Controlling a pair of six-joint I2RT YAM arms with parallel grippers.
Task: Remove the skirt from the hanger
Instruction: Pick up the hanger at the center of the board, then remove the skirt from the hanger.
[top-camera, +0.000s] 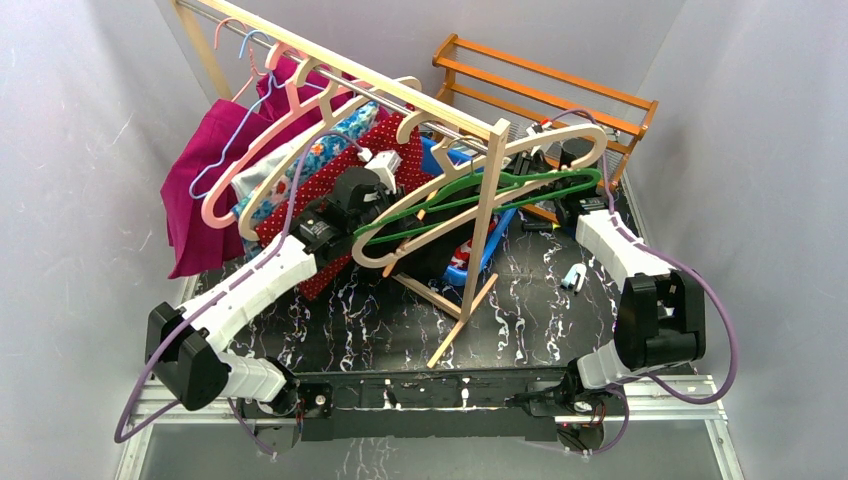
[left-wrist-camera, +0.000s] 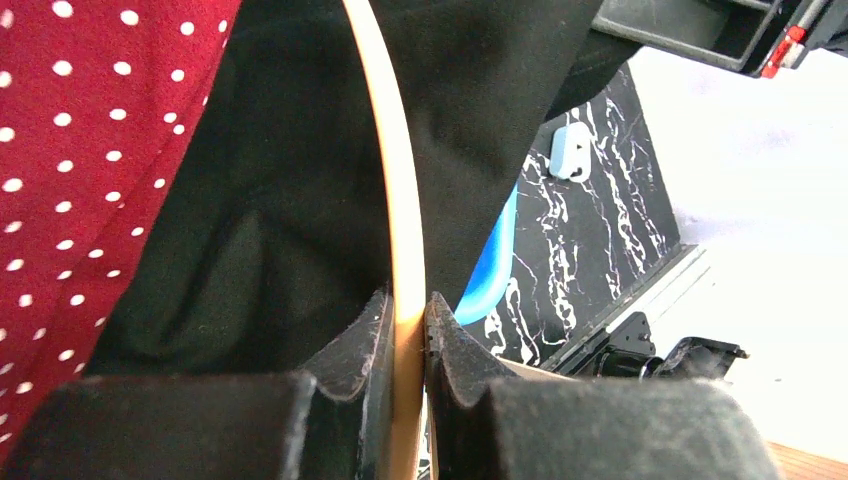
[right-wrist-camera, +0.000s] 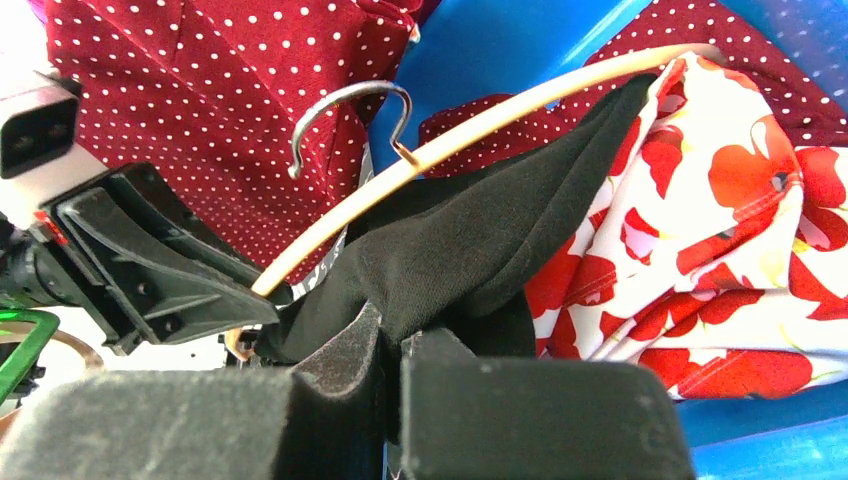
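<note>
I see one black marbled table (top-camera: 560, 300) with two arms bolted at its near edge. One wooden clothes rack (top-camera: 340, 68) slants across the table, carrying a tangle of hangers that I cannot count reliably; only one of them is green (top-camera: 480, 195). One orange wooden rack (top-camera: 560, 90) stands at the back right. One blue bin (right-wrist-camera: 500, 50) sits under the clothes.

I count three cloths in the wrist views: a red polka-dot one (right-wrist-camera: 200, 100), a white one with red flowers (right-wrist-camera: 720, 240) and the black skirt (right-wrist-camera: 470, 250). The skirt hangs beside one slim wooden hanger (right-wrist-camera: 500, 115) with a metal hook (right-wrist-camera: 345, 105), in front of the bin and between my two end effectors.

The left end effector (left-wrist-camera: 408, 330) is clamped tight on the hanger's thin wooden bar, a finger on each side, with the skirt just behind. The right end effector (right-wrist-camera: 392, 335) is pinched closed on a fold of the skirt.

One small pale-blue clip (left-wrist-camera: 572, 152) lies on the table, apart from the bin.
</note>
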